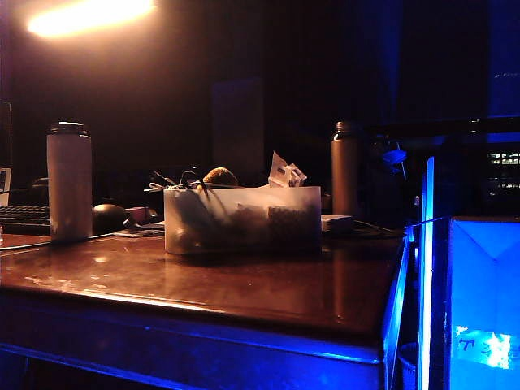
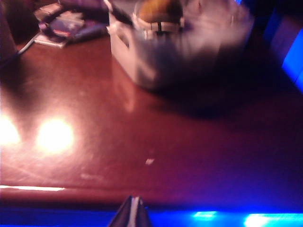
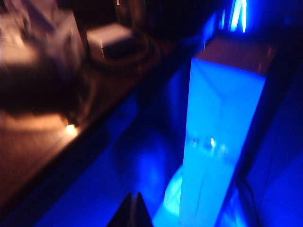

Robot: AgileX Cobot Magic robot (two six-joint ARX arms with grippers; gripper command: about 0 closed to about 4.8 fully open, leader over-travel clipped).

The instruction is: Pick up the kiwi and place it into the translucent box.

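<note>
The brown kiwi [image 1: 219, 176] lies on top of the contents of the translucent box [image 1: 244, 219], which stands mid-table. In the left wrist view the kiwi [image 2: 158, 10] rests in the box [image 2: 127, 53] at the far side of the wooden tabletop. My left gripper [image 2: 134, 201] hangs over the table's near edge, well short of the box, shut with nothing in it. My right gripper [image 3: 133, 196] is off the table's side above the blue-lit floor, shut and empty. Neither arm shows in the exterior view.
A white bottle [image 1: 69, 183] and a black mouse [image 1: 110, 218] stand left of the box, with a keyboard [image 1: 24, 218] behind. A dark metal bottle [image 1: 345, 166] and a white adapter [image 1: 335, 223] are to its right. A glowing blue box [image 1: 483, 301] stands beside the table [image 1: 244, 284].
</note>
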